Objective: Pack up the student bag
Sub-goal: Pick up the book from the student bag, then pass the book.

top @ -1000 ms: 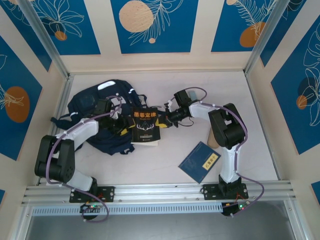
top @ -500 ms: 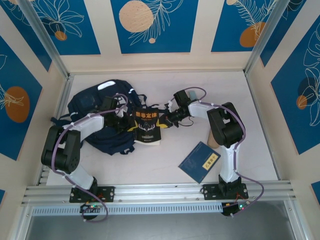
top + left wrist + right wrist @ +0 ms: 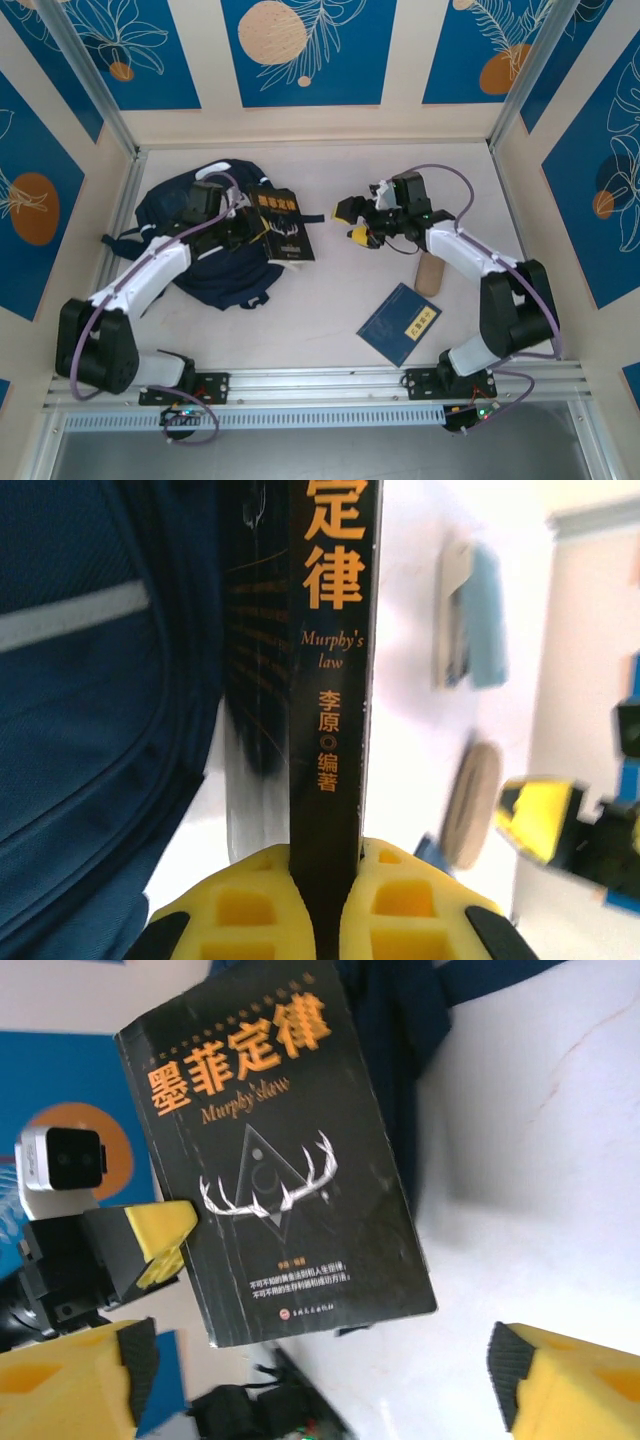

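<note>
Since a second ago the right gripper (image 3: pixel 352 222) has let go of the black book (image 3: pixel 283 228) and drawn back to the right. The left gripper (image 3: pixel 243 222) has carried the book up and left, onto the student bag (image 3: pixel 175 205).

The book's front cover (image 3: pixel 280 1160) shows large orange characters, 墨菲定律, with "Murphy's law" beneath them. Below that come a white antlered triangle emblem and small white lines too fine to read. Its spine (image 3: pixel 325 680) repeats 定律, "Murphy's law" and 李原 編著 in orange.

The left gripper (image 3: pixel 325 890) is clenched on the book's spine end, a yellow pad (image 3: pixel 400 900) pressing each side. In the right wrist view one of its yellow pads (image 3: pixel 155 1240) lies against the cover's edge. The right gripper (image 3: pixel 320 1380) is released, its yellow fingers (image 3: pixel 70 1380) spread wide, with the book well ahead of them and untouched.

The student bag (image 3: pixel 90 730) lies under and to the left of the left gripper. It is dark navy fabric with a thin white stripe, a white patch near its top, and dark straps trailing onto the table (image 3: pixel 330 290). Nearer the right arm's base than the right gripper lie a blue book (image 3: pixel 400 322) with a yellow label, too small to read, and a tan oblong thing (image 3: pixel 429 275).
</note>
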You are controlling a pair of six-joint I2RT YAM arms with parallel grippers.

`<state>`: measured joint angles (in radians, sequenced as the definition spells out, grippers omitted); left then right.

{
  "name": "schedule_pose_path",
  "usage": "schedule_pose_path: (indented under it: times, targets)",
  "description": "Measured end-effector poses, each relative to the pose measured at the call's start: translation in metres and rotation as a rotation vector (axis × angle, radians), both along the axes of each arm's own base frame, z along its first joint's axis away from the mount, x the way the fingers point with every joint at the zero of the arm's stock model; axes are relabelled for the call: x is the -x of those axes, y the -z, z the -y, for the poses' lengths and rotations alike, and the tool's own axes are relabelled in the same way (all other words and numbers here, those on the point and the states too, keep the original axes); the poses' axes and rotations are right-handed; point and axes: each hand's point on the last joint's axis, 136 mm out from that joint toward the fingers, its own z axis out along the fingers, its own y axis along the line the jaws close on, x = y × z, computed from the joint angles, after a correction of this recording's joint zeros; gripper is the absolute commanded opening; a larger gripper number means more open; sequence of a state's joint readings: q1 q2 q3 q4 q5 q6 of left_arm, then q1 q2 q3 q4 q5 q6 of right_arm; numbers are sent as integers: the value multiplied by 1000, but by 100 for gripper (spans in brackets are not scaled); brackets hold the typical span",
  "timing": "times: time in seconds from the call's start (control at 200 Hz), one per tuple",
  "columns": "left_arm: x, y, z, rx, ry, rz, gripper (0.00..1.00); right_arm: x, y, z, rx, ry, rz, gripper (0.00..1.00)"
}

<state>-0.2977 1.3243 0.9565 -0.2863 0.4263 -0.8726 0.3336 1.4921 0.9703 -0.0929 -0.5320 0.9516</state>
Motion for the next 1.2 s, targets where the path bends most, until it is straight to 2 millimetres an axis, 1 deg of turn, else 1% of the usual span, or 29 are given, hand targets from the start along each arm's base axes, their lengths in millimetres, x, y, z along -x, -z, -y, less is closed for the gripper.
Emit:
schedule_pose_path:
  times: [0.08, 0.17, 0.29, 0.35, 0.455, 0.595, 0.8, 0.935, 1.02, 1.085, 1.14, 1.195]
  targets:
    - [-8, -24, -4, 42, -72, 63, 0, 4, -15, -5, -54, 24, 2, 94]
    - [-18, -44, -5, 93, -146, 108, 0, 6, -28, -17, -118, 35, -17, 96]
    - [-29, -59, -5, 154, -236, 137, 0, 12, -42, -39, -200, 26, -51, 100]
    - [-33, -65, -4, 178, -270, 147, 0, 16, -49, -51, -240, 7, -63, 100]
    - [-39, -73, -3, 222, -323, 159, 0, 17, -52, -70, -285, -22, -116, 99]
    - [-43, -76, -3, 267, -379, 164, 0, 9, -50, -87, -317, -27, -181, 99]
    - [-41, -67, -1, 295, -427, 132, 0, -11, -46, -102, -361, 16, -242, 100]
    - [-40, -65, 1, 308, -442, 118, 0, -28, -37, -109, -378, 61, -283, 95]
    - [-40, -66, 2, 319, -446, 113, 0, -35, -27, -110, -377, 95, -308, 93]
    - [-40, -67, 3, 328, -448, 112, 0, -39, -22, -109, -375, 119, -324, 89]
    - [-40, -68, 3, 333, -450, 110, 0, -42, -21, -108, -379, 137, -331, 86]
    - [-40, -66, 3, 336, -453, 104, 0, -44, -25, -108, -392, 143, -318, 83]
